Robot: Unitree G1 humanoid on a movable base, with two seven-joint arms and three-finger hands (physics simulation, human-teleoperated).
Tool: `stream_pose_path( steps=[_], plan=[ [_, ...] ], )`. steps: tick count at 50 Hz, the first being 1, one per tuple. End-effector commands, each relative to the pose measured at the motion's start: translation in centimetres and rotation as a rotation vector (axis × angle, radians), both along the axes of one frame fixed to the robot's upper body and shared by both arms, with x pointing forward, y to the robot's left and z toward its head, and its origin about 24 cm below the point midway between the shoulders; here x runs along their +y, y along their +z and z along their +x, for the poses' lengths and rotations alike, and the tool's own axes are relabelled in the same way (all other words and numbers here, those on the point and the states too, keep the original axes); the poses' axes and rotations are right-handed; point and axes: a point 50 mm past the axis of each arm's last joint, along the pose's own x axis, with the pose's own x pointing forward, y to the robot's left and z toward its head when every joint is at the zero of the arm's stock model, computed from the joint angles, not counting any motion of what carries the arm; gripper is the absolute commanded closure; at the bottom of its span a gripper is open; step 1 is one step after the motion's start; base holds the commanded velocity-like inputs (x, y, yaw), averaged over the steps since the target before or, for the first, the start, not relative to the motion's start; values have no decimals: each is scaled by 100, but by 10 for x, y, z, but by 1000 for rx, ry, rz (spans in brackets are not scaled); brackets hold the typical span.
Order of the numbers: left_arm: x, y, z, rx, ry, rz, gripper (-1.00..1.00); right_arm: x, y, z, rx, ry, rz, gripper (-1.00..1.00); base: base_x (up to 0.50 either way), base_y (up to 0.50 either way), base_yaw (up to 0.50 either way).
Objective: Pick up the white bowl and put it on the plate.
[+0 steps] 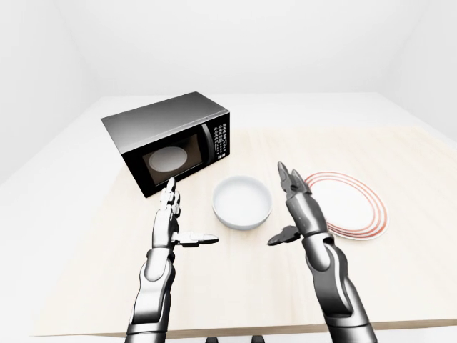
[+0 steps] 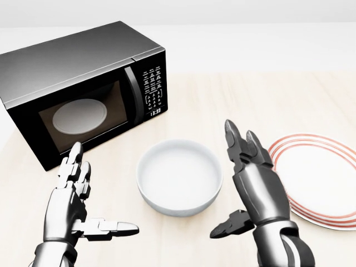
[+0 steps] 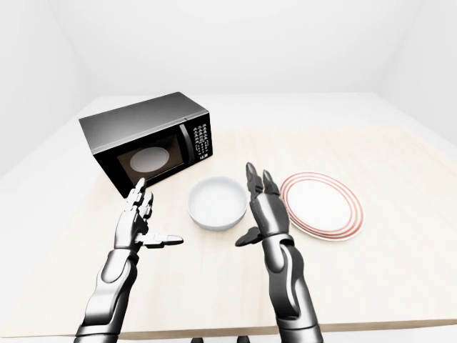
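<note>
Both metal arms reach out over the table. The left hand (image 2: 72, 206) is spread flat, thumb pointing right. The right hand (image 2: 253, 186) is raised higher, fingers (image 2: 233, 140) straight up, thumb out to the left, empty.
</note>
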Motion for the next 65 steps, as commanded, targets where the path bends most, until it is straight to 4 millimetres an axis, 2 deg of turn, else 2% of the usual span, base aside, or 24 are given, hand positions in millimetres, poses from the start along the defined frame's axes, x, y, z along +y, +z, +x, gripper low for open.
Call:
stream_pose_path(
  steps=[1,10,27,36,47,65],
  plan=[
    [0,0,0,2,0,0,-100,-3,23,3,-55,-60,-362,-100,0,0,0],
    [0,-1,0,3,0,1,-100,-2,21,5,-19,-51,-407,-100,0,0,0],
    [0,0,0,2,1,1,-100,-1,-6,16,167,11,-500,-100,0,0,0],
    [0,0,0,3,1,1,-100,-1,-5,19,181,12,-529,-100,0,0,0],
    [0,0,0,3,0,0,-100,9,1,15,211,48,-586,-100,0,0,0],
    [0,0,0,3,1,1,-100,35,-8,9,263,116,-667,-100,0,0,0]
  ],
)
